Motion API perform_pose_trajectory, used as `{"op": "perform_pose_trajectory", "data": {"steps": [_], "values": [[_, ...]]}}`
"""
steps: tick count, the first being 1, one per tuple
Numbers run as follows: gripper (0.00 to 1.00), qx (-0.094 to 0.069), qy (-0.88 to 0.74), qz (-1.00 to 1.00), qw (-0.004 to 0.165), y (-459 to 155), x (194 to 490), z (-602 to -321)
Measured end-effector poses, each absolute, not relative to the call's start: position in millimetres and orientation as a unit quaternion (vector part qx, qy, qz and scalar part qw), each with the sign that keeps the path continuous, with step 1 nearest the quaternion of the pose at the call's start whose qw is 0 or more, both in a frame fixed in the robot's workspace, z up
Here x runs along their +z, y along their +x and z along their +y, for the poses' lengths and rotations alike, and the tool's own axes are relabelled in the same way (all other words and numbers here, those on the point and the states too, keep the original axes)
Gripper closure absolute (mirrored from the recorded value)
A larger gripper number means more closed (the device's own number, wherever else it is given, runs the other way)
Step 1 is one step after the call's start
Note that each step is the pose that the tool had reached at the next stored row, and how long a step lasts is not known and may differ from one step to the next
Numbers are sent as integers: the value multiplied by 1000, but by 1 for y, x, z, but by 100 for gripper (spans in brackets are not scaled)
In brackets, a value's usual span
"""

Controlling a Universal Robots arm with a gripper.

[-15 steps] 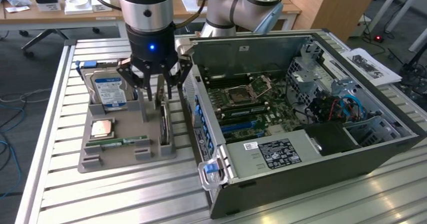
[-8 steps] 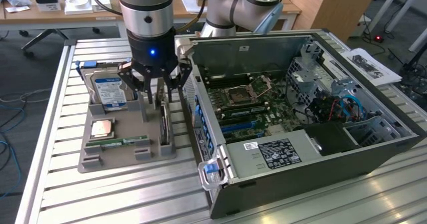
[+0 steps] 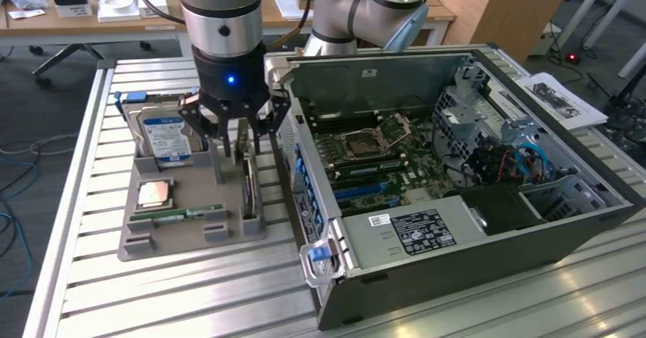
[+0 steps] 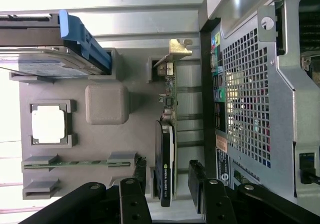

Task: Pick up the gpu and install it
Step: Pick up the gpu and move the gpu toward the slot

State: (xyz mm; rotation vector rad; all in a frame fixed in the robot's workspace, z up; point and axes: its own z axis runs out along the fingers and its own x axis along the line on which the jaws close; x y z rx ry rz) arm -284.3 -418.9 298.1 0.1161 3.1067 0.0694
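The gpu (image 3: 250,189) stands on its long edge in a slot at the grey holder tray's (image 3: 172,240) side nearest the computer case. In the wrist view the gpu (image 4: 166,156) shows as a thin dark card with a black cooler and a silver end bracket. My gripper (image 3: 238,143) hangs straight over the card's cooler half. It is open in the wrist view, where the gripper (image 4: 167,181) has one black finger (image 4: 137,181) on each side of the card. Small gaps separate the fingers from the card. Nothing is held.
The tray also holds a hard drive (image 3: 165,135) with a blue label, a processor (image 3: 154,193) and a green memory stick (image 3: 187,212). The open computer case (image 3: 444,164) lies close beside the tray, with its perforated wall (image 4: 245,99) next to the gpu. All rest on a ribbed metal table (image 3: 202,300).
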Motion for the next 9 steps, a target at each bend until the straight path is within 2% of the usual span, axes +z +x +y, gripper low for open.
{"op": "perform_pose_trajectory", "data": {"steps": [9], "values": [[53,22,37,999,16,-284,296,-419]]}}
